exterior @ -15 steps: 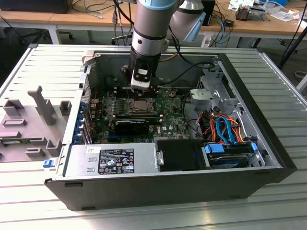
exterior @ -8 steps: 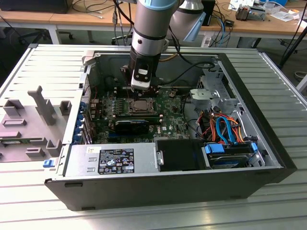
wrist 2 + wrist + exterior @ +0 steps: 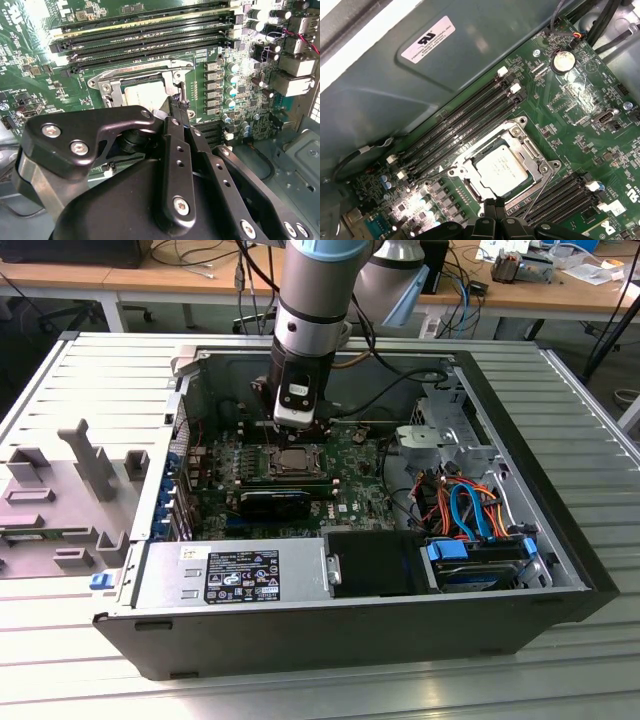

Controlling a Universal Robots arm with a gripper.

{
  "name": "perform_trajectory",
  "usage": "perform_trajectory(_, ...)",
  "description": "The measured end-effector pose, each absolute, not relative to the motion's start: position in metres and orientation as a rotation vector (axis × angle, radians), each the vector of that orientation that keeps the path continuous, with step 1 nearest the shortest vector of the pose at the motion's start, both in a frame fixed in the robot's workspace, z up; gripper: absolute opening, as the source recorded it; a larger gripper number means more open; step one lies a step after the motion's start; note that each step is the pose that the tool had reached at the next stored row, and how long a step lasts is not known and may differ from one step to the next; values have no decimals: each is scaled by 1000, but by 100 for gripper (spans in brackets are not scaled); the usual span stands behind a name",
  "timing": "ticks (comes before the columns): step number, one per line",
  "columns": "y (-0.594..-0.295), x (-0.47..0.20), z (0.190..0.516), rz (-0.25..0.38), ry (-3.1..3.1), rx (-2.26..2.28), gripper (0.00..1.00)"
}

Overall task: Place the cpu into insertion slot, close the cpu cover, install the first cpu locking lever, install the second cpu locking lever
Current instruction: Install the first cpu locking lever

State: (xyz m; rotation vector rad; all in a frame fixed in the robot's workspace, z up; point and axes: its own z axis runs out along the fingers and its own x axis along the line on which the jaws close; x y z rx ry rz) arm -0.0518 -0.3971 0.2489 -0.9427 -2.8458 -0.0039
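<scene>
Since the cpu (image 3: 501,170) is already sitting flat in the insertion slot (image 3: 520,124), I'd call step one done.

Quick sweep across the exterior view, everything relative to the slot. Well off to the exterior view's left of it, outside the case, there's a grey plastic fixture (image 3: 70,490) that isn't part of this. The slot itself sits about mid-way on the green motherboard (image 3: 360,480). The gripper (image 3: 305,438) hangs right over it. On the exterior view's right of the slot is the drive cage (image 3: 440,435), well apart.

The cpu cover (image 3: 465,169) looks down too. In both wrist views its silvery frame lies flat around the chip, with the metal top showing through the window. So step two is done as well, I reckon.

The levers are the open bit. One thin wire lever (image 3: 532,202) runs off the slot's corner just beside the fingertips, and it looks angled away, not tucked in. A second wire (image 3: 435,171) trails along the slot's far side. I can't tell if either one is latched.

The fingers (image 3: 176,150) are pressed together with nothing visibly pinched, and the tip is at the slot's edge.
</scene>
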Motion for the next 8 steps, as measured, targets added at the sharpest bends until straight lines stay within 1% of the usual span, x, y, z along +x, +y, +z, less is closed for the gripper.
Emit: perform_trajectory(8, -397, -52, 249, -3, -2849, -934, 11)
